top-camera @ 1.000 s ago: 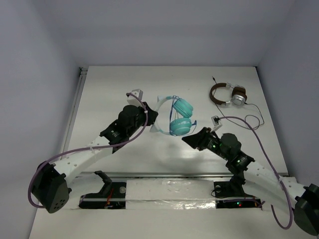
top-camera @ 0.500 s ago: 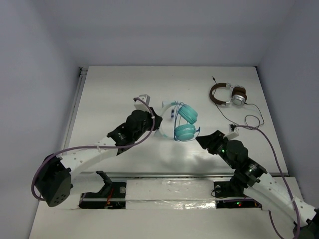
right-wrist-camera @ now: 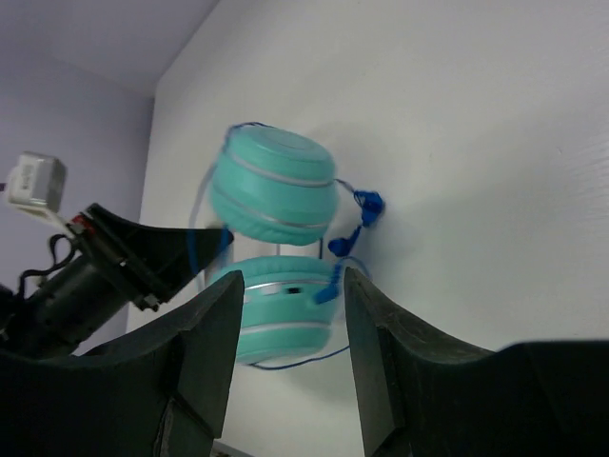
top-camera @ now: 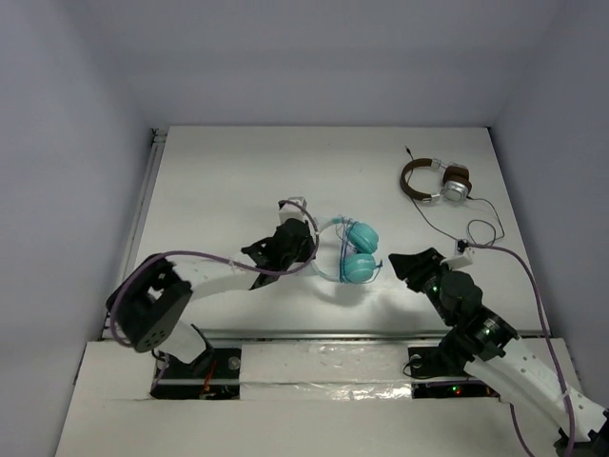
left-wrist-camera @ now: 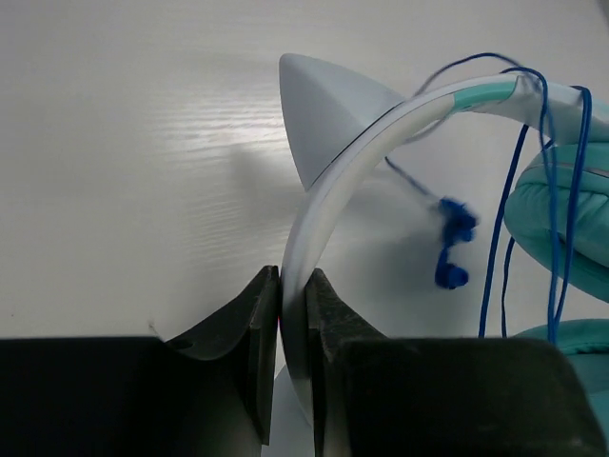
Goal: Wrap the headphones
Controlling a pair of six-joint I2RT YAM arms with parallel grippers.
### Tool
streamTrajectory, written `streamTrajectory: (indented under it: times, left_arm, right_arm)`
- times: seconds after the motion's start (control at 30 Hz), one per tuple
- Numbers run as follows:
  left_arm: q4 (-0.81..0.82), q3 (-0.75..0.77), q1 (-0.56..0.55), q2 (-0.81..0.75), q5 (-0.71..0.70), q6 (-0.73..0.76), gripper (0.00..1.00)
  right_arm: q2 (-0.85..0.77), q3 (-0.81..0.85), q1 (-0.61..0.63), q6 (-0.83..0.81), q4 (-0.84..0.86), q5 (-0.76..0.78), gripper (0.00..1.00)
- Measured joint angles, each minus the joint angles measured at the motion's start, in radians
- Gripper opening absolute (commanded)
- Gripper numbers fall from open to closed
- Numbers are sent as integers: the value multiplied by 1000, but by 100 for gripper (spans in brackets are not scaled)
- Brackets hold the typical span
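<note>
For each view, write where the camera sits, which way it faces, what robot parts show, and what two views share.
Top external: above, behind the robot, looking down at the table; left arm, right arm show.
Left wrist: looks along the left claw, shut on the headphones.
Right wrist: looks past the open right claw.
Both wrists share the headphones.

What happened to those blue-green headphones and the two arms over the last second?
The left tool, clamped on the pale headband, carried the teal headphones toward the near edge of the table and slightly right, its arm folding back. The right tool drew back to the right, away from them; it stands open and holds nothing. The grip on the headband and the brown headphones stayed as they were.
</note>
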Motion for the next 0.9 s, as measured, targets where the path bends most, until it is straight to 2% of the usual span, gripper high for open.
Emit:
streamTrajectory:
  times: [0.2,0.47,0.5,0.53,0.6,0.63,0.7,0.73,0.8,0.83,0.9]
  left_arm:
    - [3,62,53,267,-36,-10,0]
    - [13,185,88,340,-84,-5,0]
    - [9,193,91,345,-86,-3,3]
    - [6,202,93,352,-90,-2,13]
    - [0,224,100,370,-94,3,24]
    - [0,233,102,377,-96,4,34]
    - [3,241,103,376,-103,10,42]
    - [8,241,103,372,-108,10,50]
    - [8,239,104,356,-113,16,59]
    - [6,237,104,344,-115,18,65]
    - [-1,222,104,303,-116,22,71]
  right_arm:
    - [40,7,0,-26,0,27,52]
    - [61,21,0,-59,9,38,53]
    - [69,24,0,-63,10,39,53]
    - [79,30,0,-68,10,40,54]
    - [100,46,0,-81,11,41,55]
    - [110,56,0,-85,12,41,55]
    - [132,83,0,-96,12,41,55]
    - [139,97,0,-101,14,41,57]
    - [145,126,0,-115,13,41,59]
    - [146,141,0,-120,11,41,66]
    - [146,184,0,-136,2,42,75]
